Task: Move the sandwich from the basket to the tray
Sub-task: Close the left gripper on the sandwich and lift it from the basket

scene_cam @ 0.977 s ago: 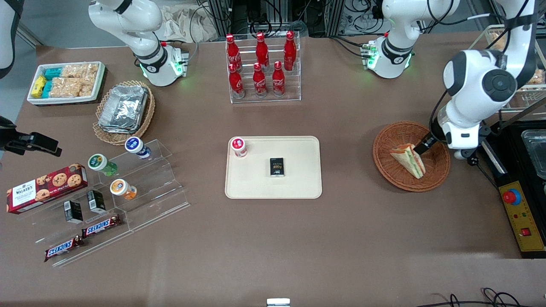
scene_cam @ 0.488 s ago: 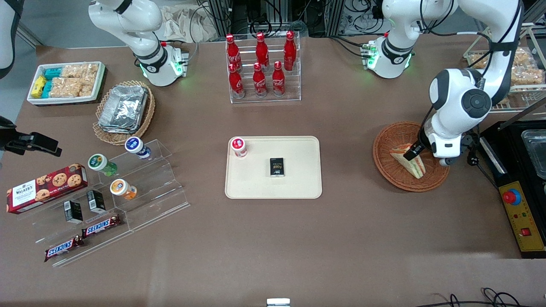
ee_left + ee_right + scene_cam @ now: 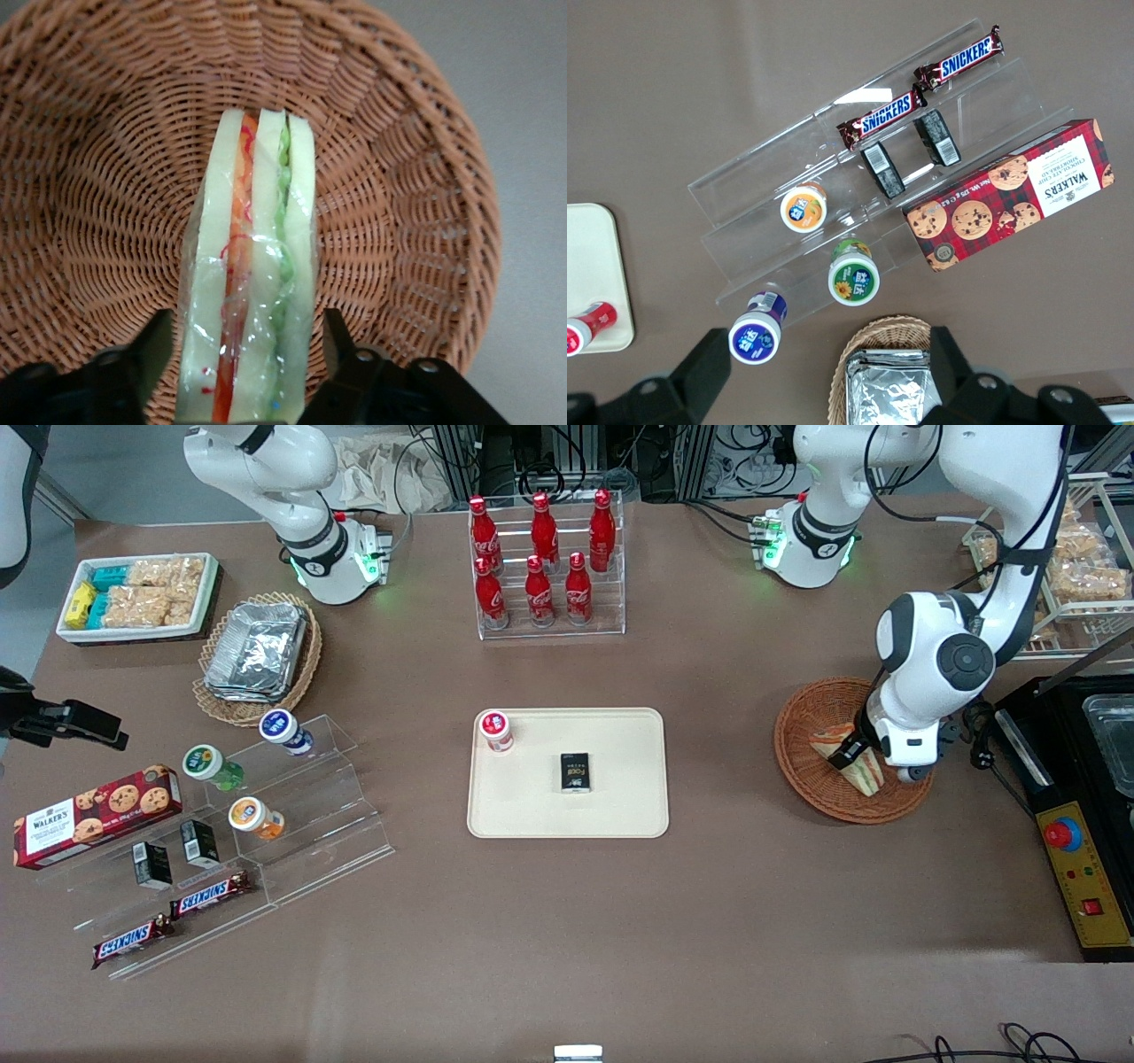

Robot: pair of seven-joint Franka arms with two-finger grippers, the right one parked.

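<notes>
Your left arm's gripper (image 3: 849, 755) has come down into the basket (image 3: 815, 707) over the last second; a second ago it was already over the sandwich, just higher up, and now it is down at the sandwich (image 3: 864, 772) itself. The wrist view confirms it: the sandwich (image 3: 252, 274) stands on edge, wrapped in clear film, orange and green filling showing between the bread slices, with one finger (image 3: 151, 350) on each side of it. Jaws are apart, straddling the wedge; a thin gap shows on each flank, so no squeeze yet as far as you can judge. The sandwich has not left the basket (image 3: 416, 204), and sits in the part of it nearer the front camera. What this means: the approach looks done and the closing step is next. Close gently, since soft bread in slippery film will likely compress and could slide out if the grip is too light. The tray (image 3: 620, 815) lies well apart, toward the middle of the bench, and already holds a red-capped bottle (image 3: 496, 730) in one corner and a small black box (image 3: 575, 771) near the centre. Open surface remains on the side nearest the basket; that looks like the safest drop spot. Lift clear of the wicker rim before you travel.
</notes>
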